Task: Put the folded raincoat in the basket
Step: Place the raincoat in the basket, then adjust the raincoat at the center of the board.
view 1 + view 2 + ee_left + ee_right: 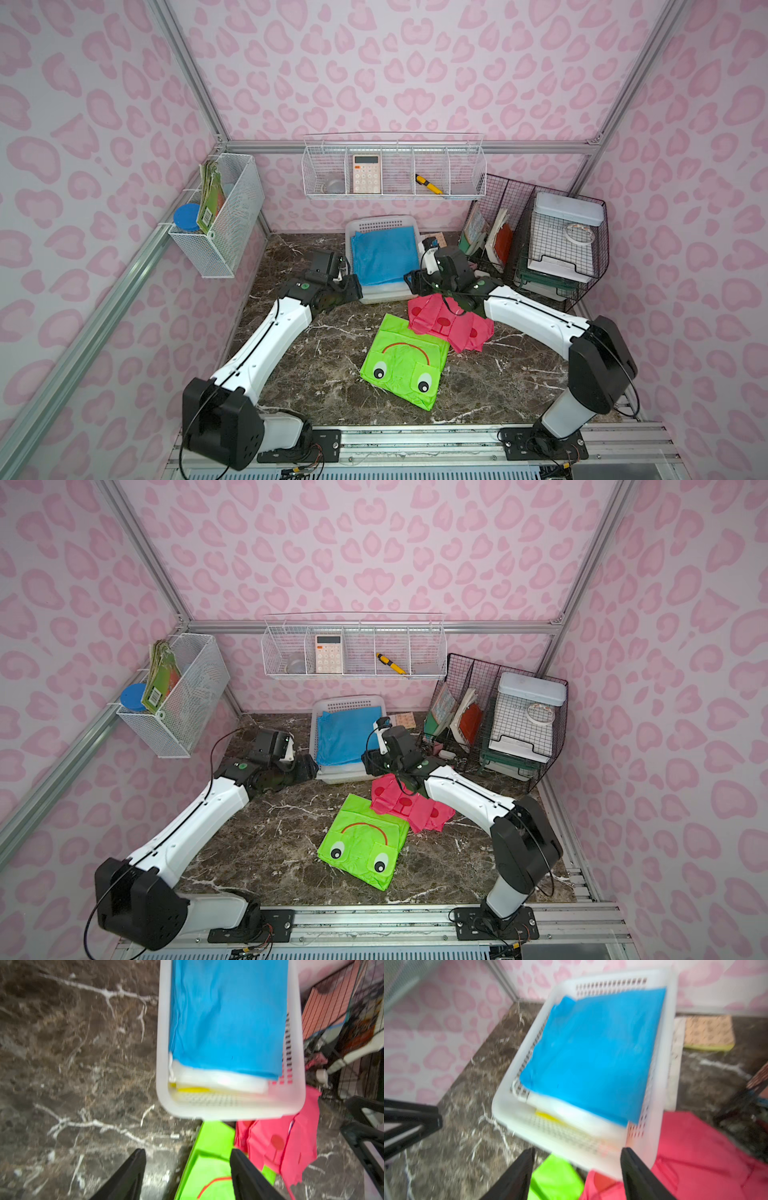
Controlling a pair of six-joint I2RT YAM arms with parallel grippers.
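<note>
Both spread, empty: left fingers point(128, 1174), right fingers point(517, 1174); blue folded raincoat point(226, 1018) in perforated basket point(228, 1114).

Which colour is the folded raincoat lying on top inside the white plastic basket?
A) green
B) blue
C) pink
B: the blue raincoat lies on top inside the basket, while the green raincoat and the pink raincoat lie outside it on the tabletop.
</note>
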